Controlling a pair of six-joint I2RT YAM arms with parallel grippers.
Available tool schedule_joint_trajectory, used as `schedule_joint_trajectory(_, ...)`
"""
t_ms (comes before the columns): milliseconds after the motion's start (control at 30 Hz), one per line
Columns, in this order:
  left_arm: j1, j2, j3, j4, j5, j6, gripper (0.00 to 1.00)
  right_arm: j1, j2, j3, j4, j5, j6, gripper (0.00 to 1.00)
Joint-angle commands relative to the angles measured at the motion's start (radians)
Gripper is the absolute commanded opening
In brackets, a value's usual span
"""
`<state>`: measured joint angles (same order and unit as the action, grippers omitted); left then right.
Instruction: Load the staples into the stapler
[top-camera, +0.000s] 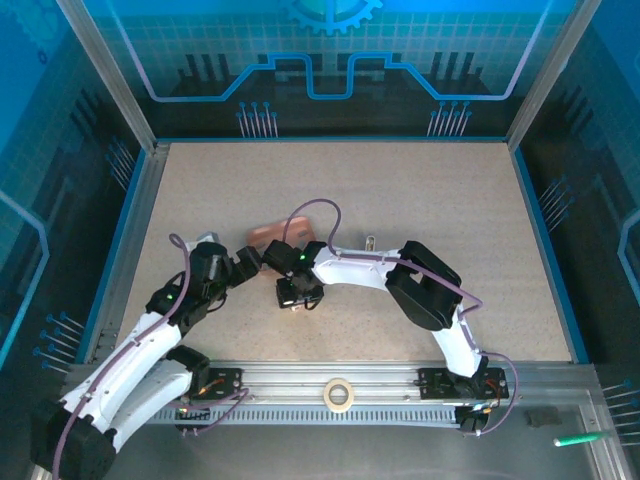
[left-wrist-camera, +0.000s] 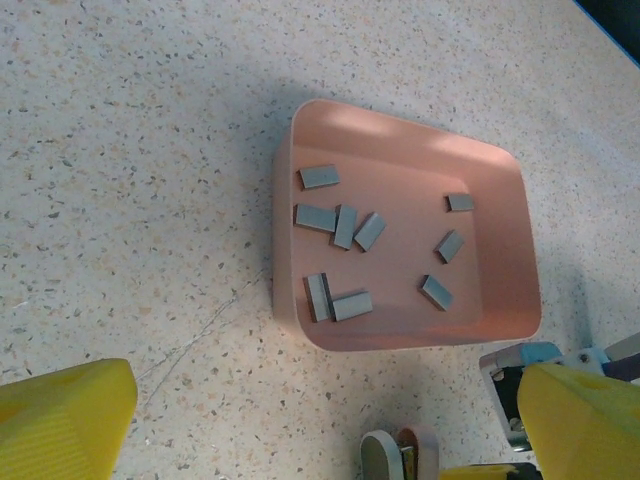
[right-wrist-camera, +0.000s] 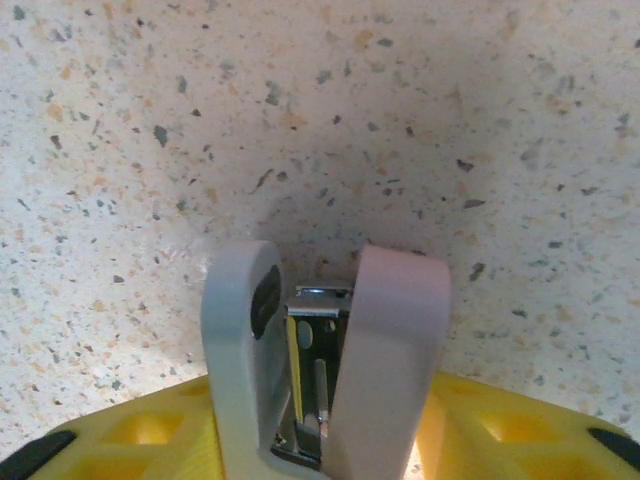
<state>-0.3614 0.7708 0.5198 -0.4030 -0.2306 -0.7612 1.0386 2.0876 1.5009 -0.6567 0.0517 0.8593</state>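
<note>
The stapler (right-wrist-camera: 390, 330) stands on its end on the speckled table, with a grey half on the left and a pink half on the right. Its metal magazine shows in the gap between them. My right gripper (right-wrist-camera: 320, 425) is closing on it, one yellow finger (right-wrist-camera: 140, 430) on each side. The staples (left-wrist-camera: 345, 227), several small grey strips, lie loose in the pink tray (left-wrist-camera: 283, 200). My left gripper (left-wrist-camera: 320, 400) hovers open over the table just left of the tray, holding nothing. From above, the stapler (top-camera: 300, 298) sits just in front of the tray (top-camera: 272, 233), to the right of the left gripper (top-camera: 250, 262).
A roll of tape (top-camera: 339, 393) lies on the front rail between the arm bases. A small light object (top-camera: 370, 242) sits on the table right of the tray. Metal frame posts and blue panels wall in the table's sides and back.
</note>
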Motion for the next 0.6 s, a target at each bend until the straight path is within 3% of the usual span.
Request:
schedule_joint_trajectory(0, 0.012, -0.007, -0.012, -0.002, 0.020, -0.007, 0.99, -0.003, 0.042, 0.012, -0.029, -0.007, -0.002, 0.45)
schedule_joint_trajectory(233, 0.011, 0.017, 0.007, 0.010, 0.059, 0.019, 0.97, -0.005, -0.047, -0.070, 0.079, 0.016, -0.021, 0.39)
schedule_joint_trajectory(567, 0.010, 0.054, 0.029, 0.135, 0.283, 0.137, 0.89, -0.028, -0.346, -0.347, 0.332, 0.184, -0.160, 0.35)
